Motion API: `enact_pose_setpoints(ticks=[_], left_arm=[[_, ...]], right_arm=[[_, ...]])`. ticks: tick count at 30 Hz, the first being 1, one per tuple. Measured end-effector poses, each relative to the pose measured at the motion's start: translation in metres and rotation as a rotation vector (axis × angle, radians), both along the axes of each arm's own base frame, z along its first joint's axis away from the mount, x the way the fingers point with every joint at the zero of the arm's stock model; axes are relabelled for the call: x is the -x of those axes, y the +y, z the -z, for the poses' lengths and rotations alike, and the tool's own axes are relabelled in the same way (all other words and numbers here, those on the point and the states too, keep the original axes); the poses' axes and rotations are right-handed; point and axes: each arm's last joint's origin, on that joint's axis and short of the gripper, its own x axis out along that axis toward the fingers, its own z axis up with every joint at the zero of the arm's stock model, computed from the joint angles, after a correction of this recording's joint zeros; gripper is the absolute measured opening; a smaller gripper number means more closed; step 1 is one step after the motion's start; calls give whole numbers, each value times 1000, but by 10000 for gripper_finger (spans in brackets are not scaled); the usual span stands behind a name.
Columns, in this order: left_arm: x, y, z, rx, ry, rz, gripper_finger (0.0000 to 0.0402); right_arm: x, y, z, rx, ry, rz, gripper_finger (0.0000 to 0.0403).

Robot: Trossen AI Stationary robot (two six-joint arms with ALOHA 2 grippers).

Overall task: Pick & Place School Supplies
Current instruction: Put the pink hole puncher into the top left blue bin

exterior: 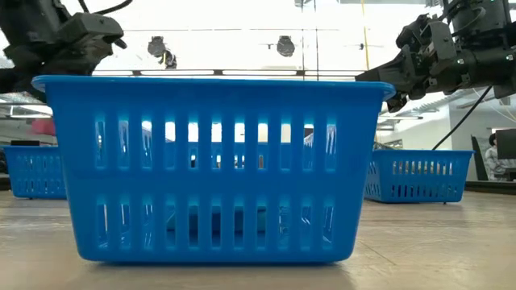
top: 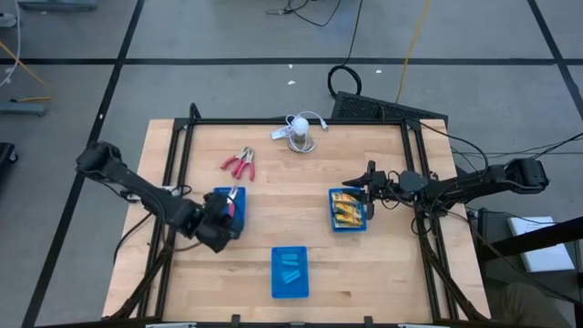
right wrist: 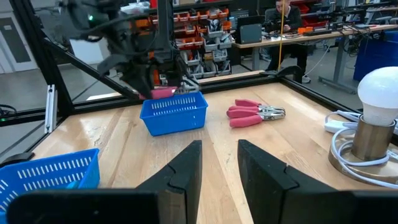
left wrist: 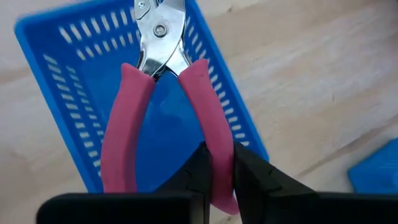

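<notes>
Left side: my left gripper (left wrist: pixel 217 180) is clamped on one pink-red handle of a pair of red-handled metal pliers (left wrist: pixel 163 93), which I hold over the slotted blue plastic basket on the table's left (left wrist: pixel 74 99). The metal nose points about level over it. I judge the placing step to be in hand: the next move calls for lowering a little and parting the fingers so the tool drops inside the walls rather than catching the rim.

Centre: two more pairs of red-handled pliers (top: pixel 240 163) lie loose on the wooden table (top: pixel 273 219), near the white bulb-shaped object with a cable (top: pixel 299 132). I take one of them as the next pick. The near blue basket (top: pixel 290 272) holds light-blue blocks (top: pixel 291 266).

Right side: my right gripper (top: pixel 369 193) waits with fingers parted and empty, beside the right blue basket (top: pixel 333 211) of yellow-orange little boxes (top: pixel 347 210).
</notes>
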Motion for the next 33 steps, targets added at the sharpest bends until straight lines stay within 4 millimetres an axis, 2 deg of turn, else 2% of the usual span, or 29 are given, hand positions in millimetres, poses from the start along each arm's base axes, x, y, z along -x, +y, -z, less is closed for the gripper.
enact_pose_setpoints(ticks=[6,13,26,33], left_arm=[[-3,-4,10,-1,42,-10,42],[-5,-3,11,-5,48,-13,44],[-5,-1,12,-27,96,78,41],[-11,-5,24,-44,156,124,40]], right_arm=[[0,0,0,-3,0,0,93],[0,0,0,-4,0,0,93],[0,0,0,-4,0,0,93],[0,0,0,-4,0,0,93]])
